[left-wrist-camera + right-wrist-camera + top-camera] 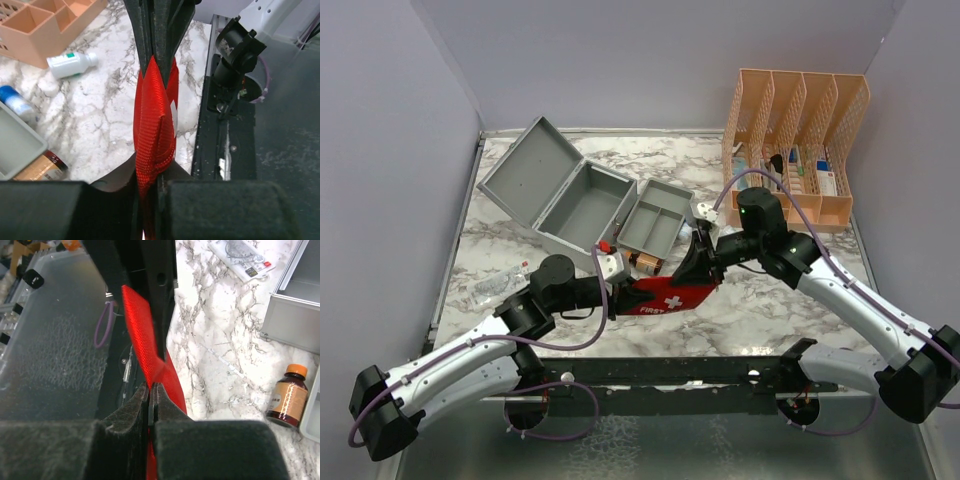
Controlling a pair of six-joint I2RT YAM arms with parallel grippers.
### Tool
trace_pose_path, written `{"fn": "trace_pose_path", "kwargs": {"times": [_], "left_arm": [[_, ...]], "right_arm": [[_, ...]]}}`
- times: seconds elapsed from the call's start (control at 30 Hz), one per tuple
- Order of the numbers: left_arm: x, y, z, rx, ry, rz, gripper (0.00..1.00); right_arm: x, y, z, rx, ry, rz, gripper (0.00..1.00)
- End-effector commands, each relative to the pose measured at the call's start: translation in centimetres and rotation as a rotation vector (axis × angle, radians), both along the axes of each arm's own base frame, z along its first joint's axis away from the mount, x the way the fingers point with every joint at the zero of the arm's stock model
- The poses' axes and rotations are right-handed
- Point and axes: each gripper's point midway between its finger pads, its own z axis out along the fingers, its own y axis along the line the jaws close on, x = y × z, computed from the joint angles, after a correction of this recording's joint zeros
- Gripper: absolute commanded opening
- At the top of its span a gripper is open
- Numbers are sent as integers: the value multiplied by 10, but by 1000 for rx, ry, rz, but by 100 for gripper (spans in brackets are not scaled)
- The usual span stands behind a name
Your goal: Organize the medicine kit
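Note:
The medicine kit [570, 195], a grey metal case, stands open at the back left, and its grey divided tray [655, 222] lies beside it on the right. In front of them a flat red first-aid pouch [665, 298] hangs between both arms. My left gripper [617, 287] is shut on the pouch's left end, and in the left wrist view the red fabric [152, 125] is pinched between that gripper's [150, 172] jaws. My right gripper [695, 265] is shut on the right end. In the right wrist view the pouch [142, 335] runs up from this gripper's [151, 390] closed jaws.
A peach slotted organizer [795, 140] with medicine boxes stands at the back right. An amber bottle [287, 395] lies by the tray. A white bottle [72, 64] lies on the marble near the organizer. A clear packet [495, 285] lies at the left edge.

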Motion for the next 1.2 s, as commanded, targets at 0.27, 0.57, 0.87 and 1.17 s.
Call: {"fn": "trace_pose_path", "kwargs": {"times": [0.27, 0.57, 0.87, 1.17], "left_arm": [[27, -2, 31, -96, 106, 182, 0], [93, 14, 75, -138, 233, 579, 0], [187, 68, 122, -260, 360, 960, 0], [245, 144, 84, -343, 618, 1169, 0]], "right_arm": [[28, -6, 49, 72, -118, -249, 62], [96, -54, 66, 38, 7, -883, 63], [82, -52, 38, 60, 252, -933, 61], [86, -64, -6, -10, 448, -1092, 60]]}}
